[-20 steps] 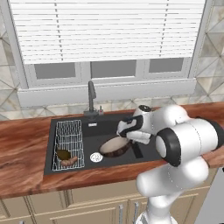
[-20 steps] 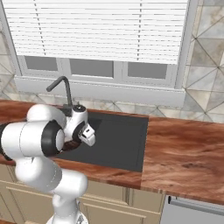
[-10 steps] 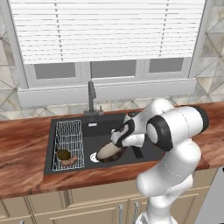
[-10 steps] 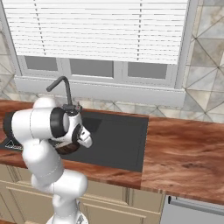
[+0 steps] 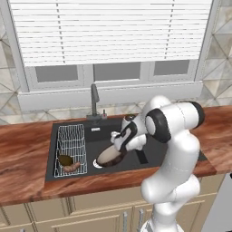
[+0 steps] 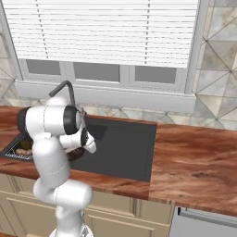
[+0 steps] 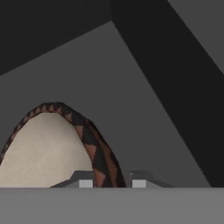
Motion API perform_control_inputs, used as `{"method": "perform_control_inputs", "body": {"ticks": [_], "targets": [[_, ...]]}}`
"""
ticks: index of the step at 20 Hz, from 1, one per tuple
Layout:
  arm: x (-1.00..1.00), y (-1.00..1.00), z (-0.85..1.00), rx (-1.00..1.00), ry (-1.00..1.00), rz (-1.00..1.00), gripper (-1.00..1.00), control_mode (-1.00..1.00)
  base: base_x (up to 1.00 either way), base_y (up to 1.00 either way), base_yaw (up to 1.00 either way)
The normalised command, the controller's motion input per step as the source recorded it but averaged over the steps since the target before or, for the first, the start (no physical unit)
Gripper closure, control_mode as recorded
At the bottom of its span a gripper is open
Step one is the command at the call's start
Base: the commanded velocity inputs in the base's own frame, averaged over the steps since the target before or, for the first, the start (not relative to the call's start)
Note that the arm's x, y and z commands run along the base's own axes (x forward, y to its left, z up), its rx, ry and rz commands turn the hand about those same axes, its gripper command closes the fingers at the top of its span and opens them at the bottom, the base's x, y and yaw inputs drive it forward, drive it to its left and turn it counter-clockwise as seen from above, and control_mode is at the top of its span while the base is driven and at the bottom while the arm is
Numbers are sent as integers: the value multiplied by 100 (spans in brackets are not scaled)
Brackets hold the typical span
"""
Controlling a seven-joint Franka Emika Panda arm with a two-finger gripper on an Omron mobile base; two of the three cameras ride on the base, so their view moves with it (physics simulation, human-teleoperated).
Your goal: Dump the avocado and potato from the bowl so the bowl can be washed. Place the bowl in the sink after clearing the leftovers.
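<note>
In the left base view the bowl [image 5: 110, 157] hangs tilted low inside the black sink [image 5: 156, 152], just right of the silver drain [image 5: 97, 163]. My gripper [image 5: 119, 147] is shut on the bowl's upper rim. The hand view has the brown mottled rim [image 7: 99, 158] pinched between my fingertips [image 7: 86, 180], cream inside [image 7: 43, 151] to the left. The dark avocado [image 5: 65, 159] and the tan potato [image 5: 72, 167] lie on the white wire rack [image 5: 71, 141] at the sink's left end. From the right base view the bowl [image 6: 75, 153] peeks out beside my hand.
The dark gooseneck faucet [image 5: 94, 98] stands behind the basin. Wooden counter [image 5: 25, 156] surrounds the sink, with a wide stretch to the right [image 6: 194, 162]. A window with blinds runs along the back wall. My arm's elbow leans over the basin's right half.
My gripper has carried the bowl down and a little left into the basin, toward the drain. The avocado and potato have stayed on the rack.
</note>
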Motion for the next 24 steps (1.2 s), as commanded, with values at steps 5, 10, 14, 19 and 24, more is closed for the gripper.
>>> {"method": "perform_control_inputs", "body": {"ticks": [5, 10, 14, 19, 24], "targets": [[16, 15, -33, -15, 0, 0, -100, -100, 0, 0, 0], [-14, 4, 29, -2, -2, 0, -100, -100, 0, 0, 0], [-33, -7, 91, 0, -16, -1, -100, -100, 0, 0, 0], [-54, -37, 100, 9, -26, 0, -100, -100, 0, 0, 0], [-72, -42, 100, 15, -37, 0, -100, -100, 0, 0, 0]]}}
